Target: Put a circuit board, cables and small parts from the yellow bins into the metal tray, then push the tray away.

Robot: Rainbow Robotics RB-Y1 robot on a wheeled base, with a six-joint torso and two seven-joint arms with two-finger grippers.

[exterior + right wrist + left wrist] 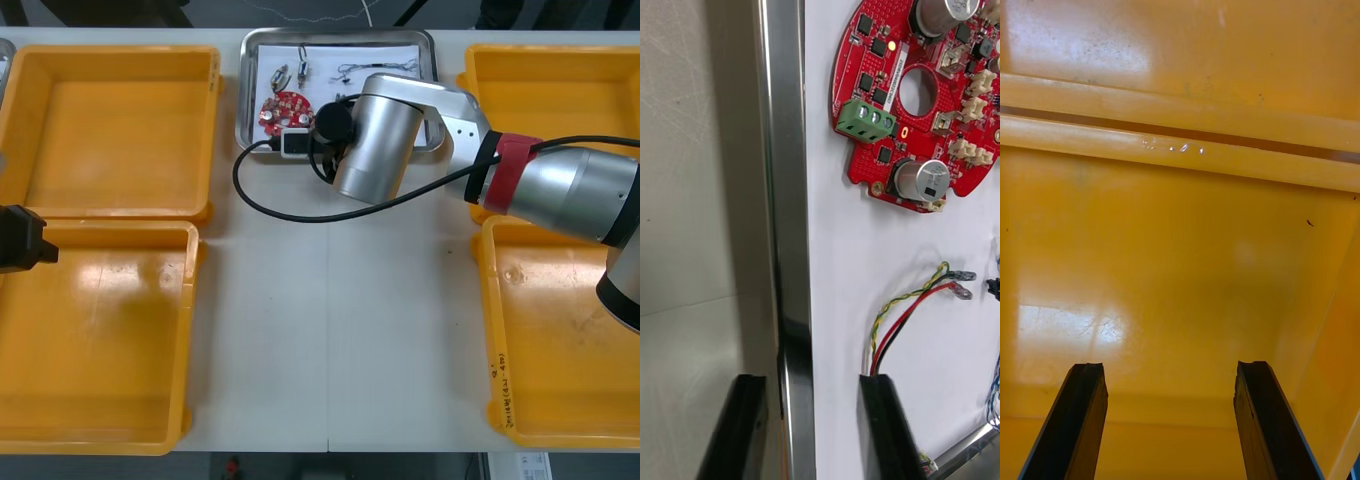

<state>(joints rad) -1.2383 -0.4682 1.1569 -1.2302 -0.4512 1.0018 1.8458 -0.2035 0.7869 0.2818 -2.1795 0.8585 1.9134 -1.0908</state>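
Observation:
The metal tray [340,34], white inside, stands at the table's far middle. In it lie a round red circuit board [285,110], small metal parts [301,68] and thin cables [370,68]. My right arm reaches over the tray's near edge. In the right wrist view the right gripper [811,382] is open and straddles the tray's shiny rim [786,187], one finger outside, one inside. The circuit board [887,97] and a red and yellow cable [902,315] lie just beyond the inner finger. My left gripper [1169,367] hangs open over a bare yellow bin.
Two yellow bins [110,130] [95,340] lie on the left and two [550,70] [560,340] on the right, all bare inside. The left gripper [20,240] sits at the left edge between the left bins. A black cable [270,205] loops from the right wrist back along the arm.

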